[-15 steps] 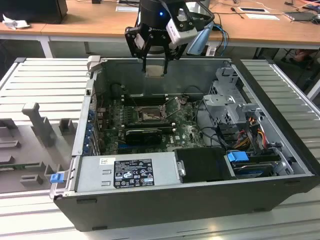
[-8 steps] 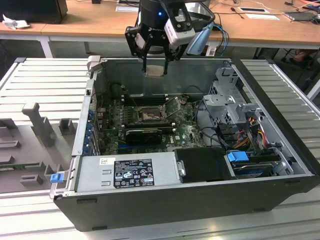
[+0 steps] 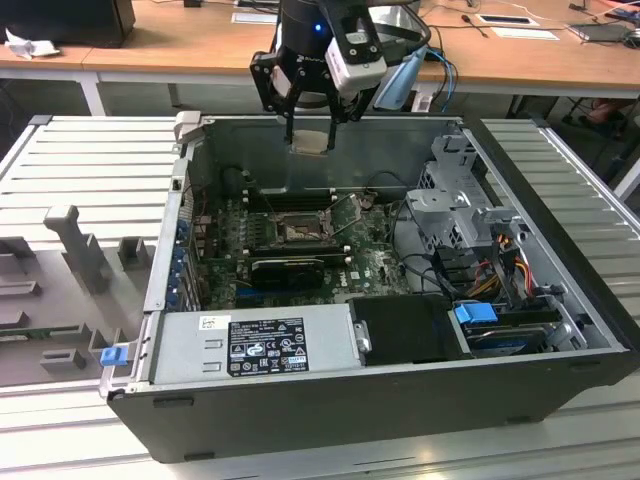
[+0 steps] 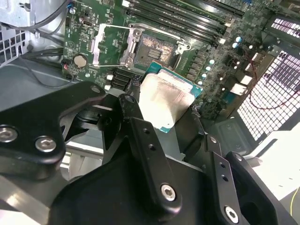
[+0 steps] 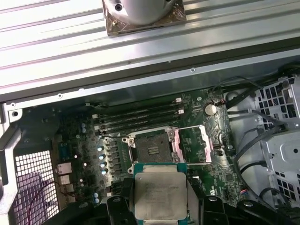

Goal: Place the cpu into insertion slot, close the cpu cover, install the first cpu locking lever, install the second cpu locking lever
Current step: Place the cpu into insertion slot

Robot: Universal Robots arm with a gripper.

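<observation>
My gripper [image 3: 309, 128] hangs over the back of the open computer case, shut on the cpu [image 3: 310, 140], a pale flat square chip. In both wrist views the cpu [image 5: 159, 193] [image 4: 164, 99] sits between the black fingers [image 5: 117, 208], held level in the air. Below it on the green board lies the insertion slot [image 5: 151, 147] [image 4: 157, 49] [image 3: 298, 232], dark and bare inside its metal rim. The cpu cover [image 5: 193, 145] [image 4: 110, 44] is flipped open beside the slot. A thin lever wire [image 4: 112, 65] stands out next to the cover.
Memory slots [image 5: 140, 117] run along the slot's far side. A long black card [image 3: 288, 268] lies in front of the socket. A grey power supply [image 3: 255, 345], a drive cage [image 3: 460, 200] and cable bundles [image 3: 500, 265] fill the case's front and right. Grey fixtures [image 3: 80, 250] stand outside on the exterior view's left.
</observation>
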